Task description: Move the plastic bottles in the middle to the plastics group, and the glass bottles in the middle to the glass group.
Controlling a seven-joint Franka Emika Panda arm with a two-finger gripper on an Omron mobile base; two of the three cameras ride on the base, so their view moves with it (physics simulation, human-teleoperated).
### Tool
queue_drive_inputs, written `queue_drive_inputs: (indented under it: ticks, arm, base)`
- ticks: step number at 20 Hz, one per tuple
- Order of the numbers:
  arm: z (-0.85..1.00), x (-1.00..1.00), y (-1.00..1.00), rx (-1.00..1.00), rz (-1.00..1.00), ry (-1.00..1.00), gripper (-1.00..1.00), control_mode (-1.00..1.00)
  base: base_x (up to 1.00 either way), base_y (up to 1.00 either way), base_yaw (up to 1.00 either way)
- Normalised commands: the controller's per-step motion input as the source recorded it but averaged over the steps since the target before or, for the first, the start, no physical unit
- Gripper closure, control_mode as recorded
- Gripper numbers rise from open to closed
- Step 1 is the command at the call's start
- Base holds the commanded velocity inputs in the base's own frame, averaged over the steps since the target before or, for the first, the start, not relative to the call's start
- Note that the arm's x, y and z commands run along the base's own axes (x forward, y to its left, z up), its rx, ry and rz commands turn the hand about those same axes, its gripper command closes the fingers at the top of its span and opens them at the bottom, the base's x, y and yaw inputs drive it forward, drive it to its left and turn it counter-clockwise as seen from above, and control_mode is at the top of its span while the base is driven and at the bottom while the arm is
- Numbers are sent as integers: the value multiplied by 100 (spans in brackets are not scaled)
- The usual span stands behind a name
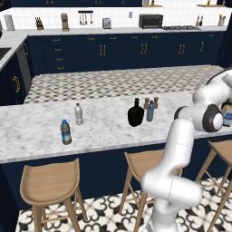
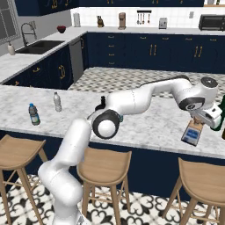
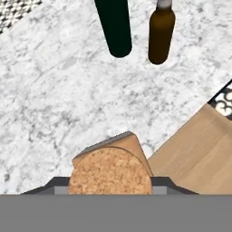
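The hand [image 2: 196, 130] grips the square, pale-labelled, cork-stoppered glass bottle [image 2: 192, 133] above the marble surface [image 2: 149, 127], near the tall dark green bottle [image 3: 114, 27]. The black bulbous bottle [image 1: 135, 113] and slim blue plastic bottle [image 1: 150, 111] remain mid-surface.

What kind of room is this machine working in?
A home-style kitchen, computer-rendered. A marble island counter has wooden stools tucked under it, a sink with a faucet stands at the side, and a toaster oven sits on the back counter.

kitchen, navy cabinets [image 1: 104, 50], sink [image 2: 38, 46], toaster oven [image 1: 150, 21]
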Motion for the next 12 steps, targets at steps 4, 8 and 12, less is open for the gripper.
queue_drive_inputs:
  ticks: [4,8,12]
  arm:
    - [11,47,-55,6,-22,3,100,-100]
    - [-1,33,-36,0,-17,-12,100,-100]
    - [-9,38,-15,0,-13,-13,100,-100]
  base:
    - [0,0,0]
    - [0,0,0]
    - [0,0,0]
